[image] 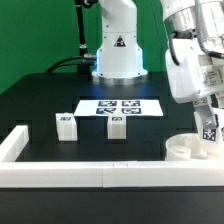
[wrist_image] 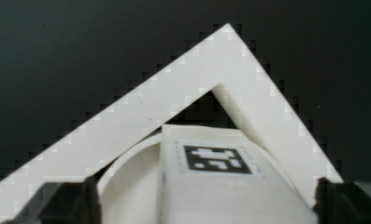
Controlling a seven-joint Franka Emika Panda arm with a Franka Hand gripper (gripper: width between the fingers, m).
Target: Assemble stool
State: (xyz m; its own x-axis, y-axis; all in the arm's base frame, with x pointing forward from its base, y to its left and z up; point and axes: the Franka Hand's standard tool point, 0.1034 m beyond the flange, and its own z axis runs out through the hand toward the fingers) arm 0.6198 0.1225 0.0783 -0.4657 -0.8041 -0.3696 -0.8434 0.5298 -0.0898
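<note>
Starting at the table's left edge, you have the white border rail (image: 20,145) turning the front left corner, and just inside it the left leg (image: 66,123) stands loose, tag facing up. Next comes the marker board (image: 110,107) at mid-table, with the middle leg (image: 116,125) standing just in front of it, also loose. Over by the front right corner the seat (image: 181,150) lies flat, and the third leg (image: 209,131) stands upright on it under the gripper (image: 206,118). In the wrist view the fingers (wrist_image: 68,202) stand wide on either side of that leg, so read the hand as open and not pinching. You look to be on the first leg's fitting, with two legs to go. Whether it is seated in its slot you cannot tell from here. Next you need a straight lift clear, without knocking the leg, then a reach across for the middle leg
</note>
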